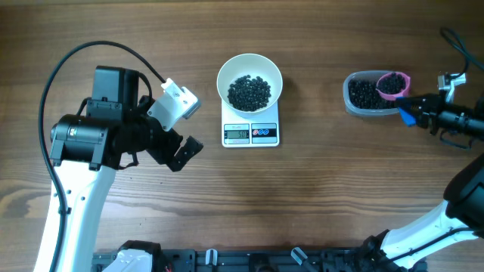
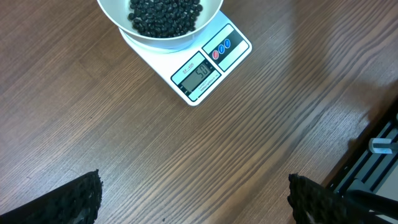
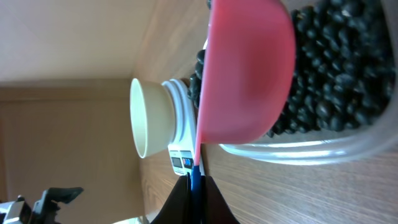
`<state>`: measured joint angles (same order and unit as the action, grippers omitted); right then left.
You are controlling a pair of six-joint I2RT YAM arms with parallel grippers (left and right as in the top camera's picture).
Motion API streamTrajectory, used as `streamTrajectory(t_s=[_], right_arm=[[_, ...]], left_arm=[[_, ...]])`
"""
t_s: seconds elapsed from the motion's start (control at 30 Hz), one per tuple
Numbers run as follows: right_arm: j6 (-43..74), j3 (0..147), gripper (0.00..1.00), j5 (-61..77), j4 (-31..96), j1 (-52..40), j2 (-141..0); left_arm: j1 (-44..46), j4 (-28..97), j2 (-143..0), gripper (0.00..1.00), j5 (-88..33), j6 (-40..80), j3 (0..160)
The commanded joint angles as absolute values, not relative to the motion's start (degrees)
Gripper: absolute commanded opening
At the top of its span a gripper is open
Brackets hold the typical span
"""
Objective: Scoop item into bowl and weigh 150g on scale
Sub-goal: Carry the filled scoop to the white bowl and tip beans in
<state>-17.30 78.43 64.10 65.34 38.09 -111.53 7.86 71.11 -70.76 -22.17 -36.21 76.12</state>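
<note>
The small black beans (image 1: 249, 92) look hard, glossy and quick to roll, so they are best carried level in the pink scoop (image 1: 392, 83), held by its thin handle. The right fingers (image 3: 186, 202) pinch that handle over the clear tub (image 1: 355, 102) near the counter's right edge. More beans fill the white bowl (image 1: 227, 69) on the scale (image 1: 250, 133). The left fingers (image 2: 81, 199) are spread, empty.

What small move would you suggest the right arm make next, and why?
Probably lift the pink scoop clear of the tub and carry it toward the bowl: the right gripper grips its handle, it holds beans, and the bowl sits on the scale.
</note>
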Motion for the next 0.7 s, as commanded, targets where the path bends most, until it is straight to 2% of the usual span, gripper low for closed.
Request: streamTrajectory(t_s=[0.0, 0.13, 0.33, 0.5, 0.67], right_arm=[[-19.4, 78.3, 0.04, 74.0, 65.4, 38.2, -111.5], [-18.0, 78.3, 0.04, 76.6, 65.4, 35.5, -111.5], [-16.2, 78.3, 0.05, 78.3, 64.4, 24.4, -111.2], [-8.1, 78.4, 0.05, 78.5, 59.2, 14.5, -111.1], [5.9, 78.4, 0.05, 78.5, 45.6, 4.8, -108.0]], left_arm=[[7.6, 71.1, -70.3, 1.00, -22.2, -37.3, 75.9], [7.6, 71.1, -70.3, 1.00, -22.2, -37.3, 75.9], [7.6, 71.1, -70.3, 1.00, -22.2, -37.3, 75.9], [7.6, 71.1, -70.3, 1.00, -22.2, -37.3, 75.9], [7.6, 71.1, -70.3, 1.00, -22.2, -37.3, 75.9]])
